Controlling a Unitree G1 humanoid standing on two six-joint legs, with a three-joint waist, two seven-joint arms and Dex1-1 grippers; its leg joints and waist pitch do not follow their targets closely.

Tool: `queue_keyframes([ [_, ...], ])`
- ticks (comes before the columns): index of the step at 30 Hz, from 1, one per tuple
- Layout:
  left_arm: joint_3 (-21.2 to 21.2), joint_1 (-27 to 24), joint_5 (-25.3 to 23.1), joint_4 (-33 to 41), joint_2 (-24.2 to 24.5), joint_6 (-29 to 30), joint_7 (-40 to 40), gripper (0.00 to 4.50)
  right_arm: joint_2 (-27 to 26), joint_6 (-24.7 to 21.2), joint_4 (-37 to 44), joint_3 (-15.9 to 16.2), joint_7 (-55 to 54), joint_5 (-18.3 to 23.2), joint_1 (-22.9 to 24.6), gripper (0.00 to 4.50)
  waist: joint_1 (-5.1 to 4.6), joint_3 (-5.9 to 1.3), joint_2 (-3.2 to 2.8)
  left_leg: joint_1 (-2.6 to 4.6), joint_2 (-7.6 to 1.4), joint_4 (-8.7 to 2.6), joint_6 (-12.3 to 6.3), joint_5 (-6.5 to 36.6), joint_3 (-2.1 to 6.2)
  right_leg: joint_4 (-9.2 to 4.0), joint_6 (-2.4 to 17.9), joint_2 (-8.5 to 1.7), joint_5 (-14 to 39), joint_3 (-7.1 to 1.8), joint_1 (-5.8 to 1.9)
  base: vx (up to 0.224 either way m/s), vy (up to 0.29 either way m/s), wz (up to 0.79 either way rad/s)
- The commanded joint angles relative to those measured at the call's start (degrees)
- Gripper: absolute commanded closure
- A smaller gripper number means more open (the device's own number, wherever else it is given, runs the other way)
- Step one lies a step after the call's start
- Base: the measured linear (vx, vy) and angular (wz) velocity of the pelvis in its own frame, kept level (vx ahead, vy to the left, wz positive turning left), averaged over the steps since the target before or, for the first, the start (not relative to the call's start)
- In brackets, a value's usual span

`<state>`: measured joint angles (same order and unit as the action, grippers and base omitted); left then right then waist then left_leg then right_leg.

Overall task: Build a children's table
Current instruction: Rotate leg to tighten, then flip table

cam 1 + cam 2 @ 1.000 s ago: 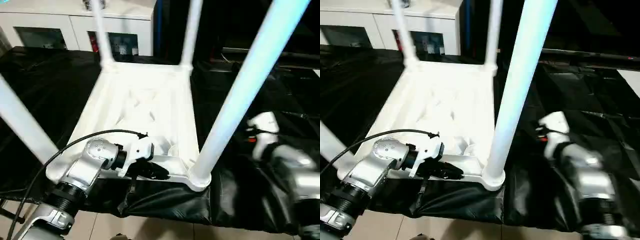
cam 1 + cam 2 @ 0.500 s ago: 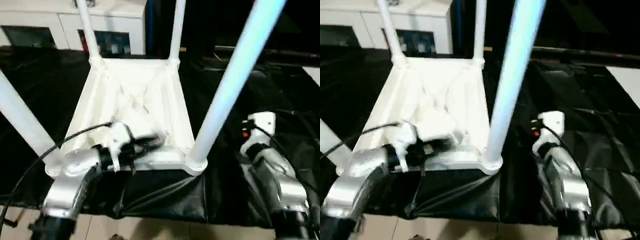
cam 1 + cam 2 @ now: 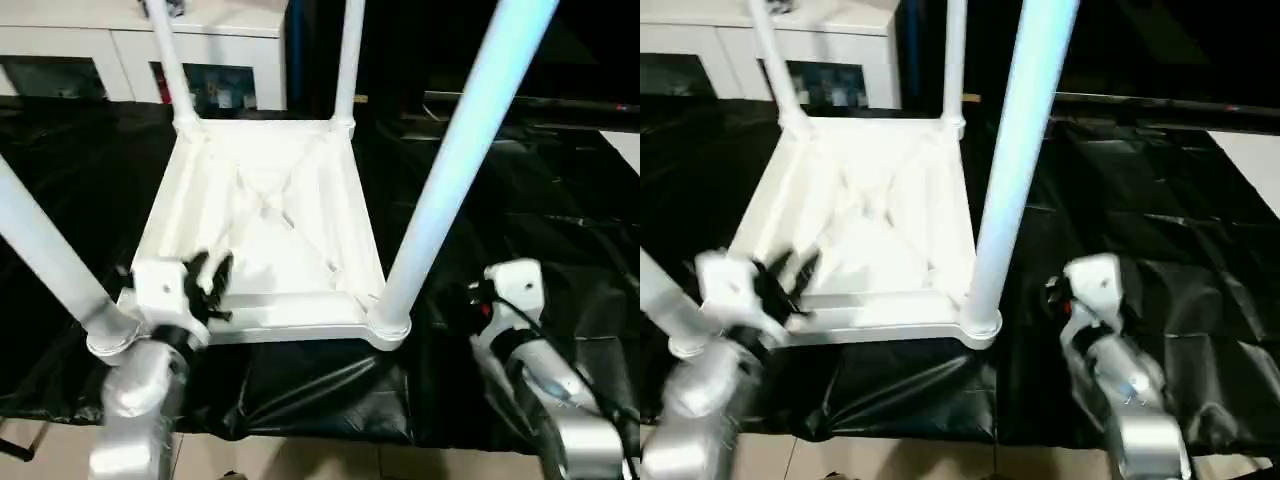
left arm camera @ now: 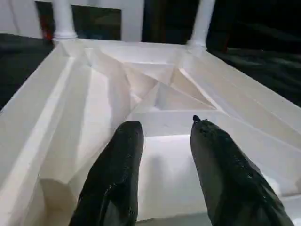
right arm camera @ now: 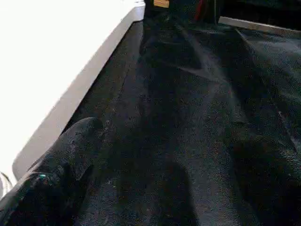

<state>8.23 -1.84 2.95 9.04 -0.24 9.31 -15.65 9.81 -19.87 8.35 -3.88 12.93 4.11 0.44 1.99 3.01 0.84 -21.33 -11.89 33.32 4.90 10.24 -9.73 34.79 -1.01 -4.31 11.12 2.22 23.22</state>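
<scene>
The children's table (image 3: pixel 270 205) lies upside down on a black cloth, ribbed underside up. All four white legs stand in its corner sockets: near right (image 3: pixel 450 170), near left (image 3: pixel 45 250), far left (image 3: pixel 165 60), far right (image 3: pixel 347 60). My left gripper (image 3: pixel 208 280) hovers over the near rim beside the near left leg. Its black fingers (image 4: pixel 124 155) stand open with nothing between them, pointing across the underside. My right gripper (image 5: pixel 174 141) is open wide just above the cloth, right of the table's side rim (image 5: pixel 80 84) and beside the near right leg.
The black cloth (image 3: pixel 520 200) covers the work surface and hangs over its front edge, with tiled floor (image 3: pixel 300 462) below. A white cabinet (image 3: pixel 90 40) stands behind. Open cloth stretches to the right of the table.
My left gripper was shut at the near rim close to the right corner; it has swung left to the near left leg and opened. The right arm shifted slightly, and the camera moved.
</scene>
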Motion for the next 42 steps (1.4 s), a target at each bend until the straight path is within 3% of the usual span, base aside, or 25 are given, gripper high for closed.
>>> queue_keyframes([
  [1, -1.08, 0.55, -1.84, 0.68, 0.17, -0.55, 1.28, 2.58, -0.67, -1.34, 0.32, 0.08, -0.15, 0.52, 0.81, 0.0, 0.05, -2.66, 0.63, 0.04, -0.58, -4.23, -0.53, 20.45, 0.15, -6.05, 2.39, -1.82, 24.47, -1.7, -1.43, 0.0, 0.0, 0.0],
  [3, -1.16, 0.58, -2.01, 0.35, 0.31, -0.96, 1.33, 2.58, -0.78, -1.08, -0.04, 0.28, 0.05, 0.48, 0.98, 0.0, -0.02, -2.67, 0.49, 0.12, -0.62, -4.25, -0.31, 20.59, 0.22, -6.09, 1.94, -1.83, 24.36, -1.71, -1.33, 0.0, 0.0, 0.0],
  [4, -1.26, 0.39, -2.12, -0.11, 0.58, -1.26, 2.27, 2.58, -0.72, -1.19, -0.5, 0.77, -0.09, 0.1, 1.22, 0.0, 0.08, -2.69, -0.24, 0.1, -0.57, -4.32, 0.02, 20.62, 0.33, -5.98, 2.03, -1.84, 23.29, -1.73, -1.38, 0.0, 0.0, 0.0],
  [6, -1.21, 0.32, -2.05, -0.42, 0.78, -1.5, 2.67, 2.58, -0.68, -1.34, -0.78, 1.14, -0.35, -0.2, 1.22, 0.0, -0.01, -2.87, 0.09, 0.04, -0.54, -4.23, 0.1, 20.34, 0.31, -5.81, 2.36, -1.72, 21.15, -1.72, -1.54, 0.0, 0.0, 0.0],
  [7, -1.94, -0.6, -1.65, 1.27, 0.92, -0.48, 2.41, 2.58, -0.52, -2.42, 0.79, 1.03, 0.55, 1.39, 1.46, 0.0, 0.02, -2.89, 0.56, 0.0, -0.55, -4.2, -0.09, 20.18, 0.24, -5.72, 2.69, -1.71, 20.24, -1.73, -1.61, 0.0, 0.0, 0.0],
  [10, -2.35, -1.38, -2.45, 2.19, 1.01, 0.27, 2.88, 2.58, -0.28, -2.39, 0.64, 1.03, 0.76, 1.5, 1.48, 0.0, 0.2, -3.01, 0.27, -0.38, -0.67, -4.12, -0.51, 17.07, 0.25, -5.26, 4.18, -1.81, 15.4, -1.83, -1.78, 0.0, 0.0, 0.0],
  [12, -2.3, -1.5, -2.69, 2.6, 0.99, 0.82, 3.36, 2.58, -0.45, -2.4, -0.06, 1.19, 0.63, 0.85, 1.2, 0.0, 0.38, -3.64, 0.01, -1.14, -0.29, -2.97, -3.38, 5.69, -0.22, -4.45, 8.29, -1.31, 0.8, -1.51, -1.44, 0.0, 0.0, 0.0],
  [14, -2.47, -1.82, -3.09, 2.99, 1.15, 1.18, 3.51, 2.58, -0.39, -2.18, -0.13, 1.4, 0.92, 0.78, 1.26, 0.0, 0.36, -4.05, -0.03, -1.52, 0.07, -2.38, -5.28, 1.79, -0.28, -3.8, 10.3, -1.26, -4.67, -1.22, -1.64, 0.0, 0.0, 0.0],
  [15, -2.95, -3.05, -3.41, 3.87, 1.51, 1.13, 3.64, 2.58, -0.18, -1.71, -0.08, 1.53, 1.23, 0.84, 1.63, 0.0, 0.43, -4.12, -0.09, -1.53, 0.07, -2.26, -6.85, 2.55, -0.46, -4.06, 11.54, -1.12, -5.02, -0.95, -1.24, 0.0, 0.0, 0.0],
  [16, -2.97, -3.35, -3.39, 3.99, 1.69, 1.1, 3.61, 2.58, -0.18, -1.6, -0.24, 1.49, 1.18, 0.9, 1.54, 0.0, 0.3, -3.94, -0.31, -1.76, 0.07, -2.36, -7.73, 5.89, -0.5, -4.58, 12.04, -1.31, -1.04, -0.78, -1.11, 0.0, 0.0, 0.0],
  [17, -3.02, -3.49, -3.21, 4.03, 1.92, 1.09, 3.68, 2.58, -0.17, -1.62, -0.34, 1.47, 1.06, 1.03, 1.42, 0.0, 0.29, -3.78, -0.3, -1.46, -0.04, -2.57, -7.34, 9.89, -0.51, -4.92, 11.65, -1.35, 4.3, -0.66, -1.06, 0.0, 0.0, 0.0],
  [18, -3.2, -3.76, -3.2, 4.22, 2.3, 1.15, 3.58, 2.58, -0.07, -1.66, -0.33, 1.43, 1.04, 1.23, 1.41, 0.0, 0.29, -3.18, -0.53, -0.44, -0.29, -3.01, -5.0, 19.77, -0.31, -5.77, 8.92, -1.58, 18.86, -0.51, -0.75, 0.0, 0.0, 0.0],
  [19, -3.33, -3.95, -3.13, 4.4, 2.58, 1.23, 3.51, 2.58, 0.01, -1.63, -0.31, 1.41, 1.22, 1.47, 1.43, 0.0, 0.01, -2.61, -0.47, 0.46, -0.4, -3.38, -1.92, 27.07, 0.14, -6.78, 4.67, -1.58, 30.31, -0.36, -0.15, 0.0, 0.0, 0.0],
  [20, -3.33, -3.96, -3.12, 4.41, 2.6, 1.23, 3.51, 2.58, 0.02, -1.63, -0.32, 1.41, 1.24, 1.49, 1.42, 0.0, -0.04, -2.44, -0.76, 0.77, -0.4, -3.52, -0.79, 28.9, 0.46, -7.19, 3.05, -1.65, 32.88, -0.31, 0.05, 0.0, 0.0, 0.0],
  [21, -3.39, -4.2, -3.06, 4.74, 2.67, 1.38, 3.45, 2.58, 0.14, -1.58, -0.1, 1.44, 1.59, 1.67, 1.64, 0.0, -0.28, -2.32, -0.66, 0.84, -0.28, -3.74, 0.46, 30.49, 0.84, -7.69, 0.71, -1.68, 34.97, -0.12, -0.09, 0.0, 0.0, 0.0],
  [22, -3.39, -4.2, -2.97, 4.79, 2.71, 1.51, 3.39, 2.58, 0.28, -1.57, -0.14, 1.57, 1.72, 1.53, 1.63, 0.0, -0.32, -2.39, -0.5, 0.58, -0.22, -4.07, 0.86, 30.29, 1.04, -7.84, -0.48, -1.75, 34.83, -0.06, -0.57, 0.0, 0.0, 0.0],
  [23, -3.6, -4.29, -3.11, 4.83, 2.93, 1.8, 3.27, 2.58, 0.78, -1.4, -0.16, 2.12, 2.24, 1.08, 1.83, 0.0, -0.16, -2.4, -0.84, 0.67, -0.28, -4.24, 1.03, 30.19, 1.16, -7.85, -0.53, -1.87, 34.35, -0.15, -0.61, 0.0, 0.0, 0.0],
  [26, -3.89, -4.21, -3.26, 4.64, 3.28, 1.98, 3.34, 2.58, 1.61, -1.12, -0.36, 3.23, 3.42, 0.53, 1.91, 0.0, -0.32, -2.34, -0.91, 0.6, -0.35, -4.66, 1.07, 30.34, 1.34, -7.9, 0.21, -1.94, 31.73, -0.18, -1.04, -0.019, 0.013, -0.03],
  [30, -4.22, -5.08, -2.99, 5.39, 3.51, 2.56, 3.53, 2.58, 4.08, 0.09, 0.08, 5.25, 6.46, -0.39, 2.55, 0.0, -0.22, -2.28, -0.84, 0.75, -0.27, -4.47, 0.67, 30.26, 1.12, -8.06, 0.61, -2.04, 31.82, -0.45, -0.68, 0.0, 0.0, 0.0],
  [35, -4.3, -6.11, -2.54, 5.97, 3.36, 2.87, 3.91, 2.58, 4.64, -0.29, -1.35, 4.38, 7.06, 0.32, 1.28, 0.0, -0.27, -2.29, -0.41, 0.55, -0.18, -4.29, 0.2, 29.28, 1.14, -8.19, 0.31, -2.19, 33.77, -0.22, -0.74, 0.0, 0.0, 0.0],
  [37, -4.55, -6.16, -3.0, 6.2, 3.38, 3.36, 4.7, 2.58, 4.86, -0.14, -1.89, 4.92, 7.54, 0.19, 0.67, 0.0, -0.21, -2.53, -0.08, -0.51, -0.17, -4.03, -1.31, 23.19, 0.66, -7.91, 2.8, -1.82, 26.36, -0.43, -0.45, 0.0, 0.0, 0.0],
  [38, -4.62, -6.18, -3.35, 6.27, 3.4, 3.66, 5.15, 2.58, 5.03, 0.07, -2.13, 5.23, 7.68, 0.23, 0.52, 0.0, -0.15, -2.61, -0.08, -0.55, -0.1, -3.91, -1.7, 22.34, 0.52, -7.69, 3.55, -1.77, 25.12, -0.42, -0.41, 0.0, 0.0, 0.0],
  [40, -4.5, -6.36, -3.12, 6.35, 3.43, 3.43, 5.25, 2.58, 5.08, 0.39, -2.49, 5.79, 7.95, 0.18, 0.2, 0.0, -0.26, -2.53, -0.07, -0.54, -0.03, -3.81, -2.25, 23.18, 0.31, -7.76, 4.48, -1.66, 26.11, -0.04, -0.21, 0.0, 0.0, 0.0],
  [41, -4.44, -6.43, -2.95, 6.39, 3.45, 3.26, 5.19, 2.58, 5.07, 0.49, -2.57, 5.89, 8.11, 0.18, 0.1, 0.0, -0.3, -2.53, -0.05, -0.48, 0.01, -3.72, -2.29, 23.63, 0.31, -7.87, 4.24, -1.69, 26.98, 0.07, -0.13, 0.0, 0.0, 0.0],
  [42, -4.39, -6.49, -2.89, 6.44, 3.45, 3.22, 5.17, 2.58, 5.1, 0.5, -2.61, 5.92, 8.21, 0.18, 0.05, 0.0, -0.38, -2.44, -0.07, 0.13, 0.12, -3.61, -1.76, 26.78, 0.43, -8.09, 2.82, -1.75, 31.64, 0.44, -0.11, 0.0, 0.0, 0.0],
])
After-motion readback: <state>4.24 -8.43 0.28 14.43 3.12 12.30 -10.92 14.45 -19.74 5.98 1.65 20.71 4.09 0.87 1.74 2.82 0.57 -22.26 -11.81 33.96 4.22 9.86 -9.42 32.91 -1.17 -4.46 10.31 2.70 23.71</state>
